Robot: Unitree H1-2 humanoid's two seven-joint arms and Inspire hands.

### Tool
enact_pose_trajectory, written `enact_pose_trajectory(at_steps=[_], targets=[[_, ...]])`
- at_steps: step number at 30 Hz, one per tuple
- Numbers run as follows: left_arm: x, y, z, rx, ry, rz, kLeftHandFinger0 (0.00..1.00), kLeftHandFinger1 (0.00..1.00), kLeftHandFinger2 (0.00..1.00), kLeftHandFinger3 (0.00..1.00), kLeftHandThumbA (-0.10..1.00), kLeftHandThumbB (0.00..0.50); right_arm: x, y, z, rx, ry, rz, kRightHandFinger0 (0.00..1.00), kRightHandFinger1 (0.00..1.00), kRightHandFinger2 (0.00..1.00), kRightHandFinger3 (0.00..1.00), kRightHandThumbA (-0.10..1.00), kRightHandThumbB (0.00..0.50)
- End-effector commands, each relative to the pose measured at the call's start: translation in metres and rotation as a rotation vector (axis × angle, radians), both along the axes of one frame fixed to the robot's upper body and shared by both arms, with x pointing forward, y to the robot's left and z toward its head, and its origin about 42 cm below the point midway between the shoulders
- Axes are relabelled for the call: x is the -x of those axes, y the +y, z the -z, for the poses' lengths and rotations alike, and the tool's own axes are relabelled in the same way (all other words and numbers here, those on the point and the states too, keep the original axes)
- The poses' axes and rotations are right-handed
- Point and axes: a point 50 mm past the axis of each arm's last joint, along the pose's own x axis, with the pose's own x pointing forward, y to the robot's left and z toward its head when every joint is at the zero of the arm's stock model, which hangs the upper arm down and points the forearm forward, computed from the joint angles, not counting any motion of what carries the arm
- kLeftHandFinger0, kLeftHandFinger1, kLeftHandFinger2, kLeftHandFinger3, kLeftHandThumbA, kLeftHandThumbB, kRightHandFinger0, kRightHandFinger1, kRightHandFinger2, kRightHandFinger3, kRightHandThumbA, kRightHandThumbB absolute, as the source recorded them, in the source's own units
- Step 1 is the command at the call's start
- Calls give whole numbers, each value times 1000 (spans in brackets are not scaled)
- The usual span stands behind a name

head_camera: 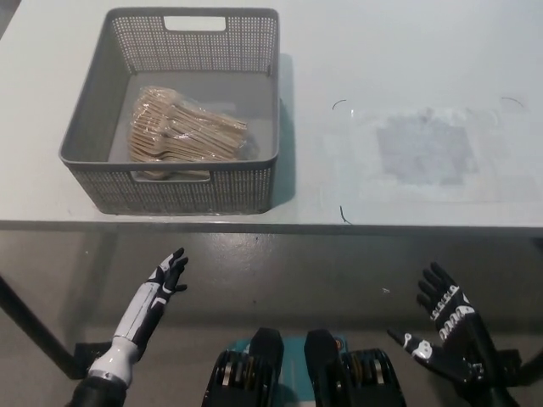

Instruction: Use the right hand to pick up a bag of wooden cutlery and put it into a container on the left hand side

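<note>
A clear bag of wooden cutlery [184, 135] lies inside the grey mesh basket [85, 165] at the table's left. My black right hand [445, 332] hangs low at the bottom right, below the table's front edge, open and holding nothing. My white left hand [153, 298] rests at the lower left, also below the table edge, with its fingers spread and nothing in them.
The white table [407, 51] runs across the upper picture, with a taped square patch [422, 148] on its right half. Below the front edge lies grey floor, with a dark table leg [30, 326] at the far left.
</note>
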Motion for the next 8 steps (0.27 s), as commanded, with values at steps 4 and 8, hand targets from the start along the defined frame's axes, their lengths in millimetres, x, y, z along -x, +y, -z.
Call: enact_pose_trajectory(at_steps=[4, 8], targets=[[-10, -2, -14, 15, -71, 12, 886, 1000, 1000, 1000, 1000, 500, -9, 8, -7, -25, -66, -27, 1000, 1000, 1000, 1000, 960, 81], [-8, -3, -13, 23, -68, 16, 892, 1000, 1000, 1000, 1000, 500, -12, 8, -7, -12, -60, -29, 1000, 1000, 1000, 1000, 932, 83]])
